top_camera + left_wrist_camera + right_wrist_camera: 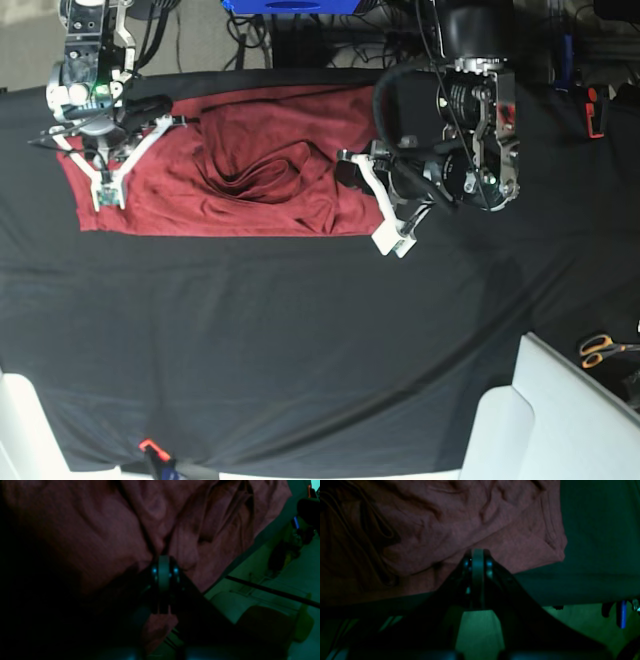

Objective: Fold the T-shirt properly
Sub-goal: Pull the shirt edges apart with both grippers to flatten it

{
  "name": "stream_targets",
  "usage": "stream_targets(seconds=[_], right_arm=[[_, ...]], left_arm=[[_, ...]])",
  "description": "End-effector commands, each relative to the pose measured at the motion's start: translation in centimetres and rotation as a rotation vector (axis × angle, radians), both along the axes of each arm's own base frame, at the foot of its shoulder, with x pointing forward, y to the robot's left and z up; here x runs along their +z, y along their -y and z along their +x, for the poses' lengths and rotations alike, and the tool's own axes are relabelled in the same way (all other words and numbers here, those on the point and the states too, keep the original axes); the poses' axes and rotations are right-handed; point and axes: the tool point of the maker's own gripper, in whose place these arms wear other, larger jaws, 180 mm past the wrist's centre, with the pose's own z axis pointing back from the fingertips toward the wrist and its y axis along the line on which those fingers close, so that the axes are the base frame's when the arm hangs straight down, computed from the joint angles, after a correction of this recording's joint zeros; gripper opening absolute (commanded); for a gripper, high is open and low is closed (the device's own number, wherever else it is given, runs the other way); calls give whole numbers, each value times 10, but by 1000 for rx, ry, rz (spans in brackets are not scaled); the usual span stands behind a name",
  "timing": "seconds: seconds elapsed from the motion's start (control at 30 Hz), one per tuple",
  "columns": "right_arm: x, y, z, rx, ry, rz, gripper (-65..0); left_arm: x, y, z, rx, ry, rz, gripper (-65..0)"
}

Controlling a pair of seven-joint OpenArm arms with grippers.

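A: How many garments are out?

B: One, the T-shirt (250, 170), maroon with no print, lying rumpled on the black table cloth (300, 340) along its far side. A deep bunch of folds sits in the middle of the shirt.

A: And the arms?

B: Two. The right gripper (105, 197) sits over the shirt's end nearest the cloth's left edge in the base view. The left gripper (393, 240) is at the shirt's opposite end, about midway between its near and far edges.

A: Jaws together or apart?

B: Both pairs are pressed together. In the left wrist view the left gripper (163, 566) has maroon cloth bunched at its tip and a scrap showing beneath it, so it is clamped on the T-shirt (100, 530). In the right wrist view the right gripper (477, 560) meets the edge of the T-shirt (470, 517); whether fabric is pinched there I cannot tell.

A: Anything else near the shirt?

B: One pair of scissors (606, 350) with orange handles, well away from it at the cloth's right edge.
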Motion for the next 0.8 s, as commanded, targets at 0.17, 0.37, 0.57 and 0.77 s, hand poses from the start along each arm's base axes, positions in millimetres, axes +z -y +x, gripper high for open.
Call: stream_targets(seconds=[0.17, 0.37, 0.57, 0.77], right_arm=[[8, 2, 8, 1, 39, -8, -648], [9, 14, 6, -32, 38, -21, -648], [10, 31, 2, -77, 37, -41, -648], [10, 29, 3, -71, 37, -38, -648]], left_arm=[[4, 14, 7, -26, 25, -27, -650], [-4, 34, 3, -8, 5, -52, -650], [-9, 35, 3, -5, -14, -56, -650], [-1, 39, 17, -6, 14, -65, -650]])
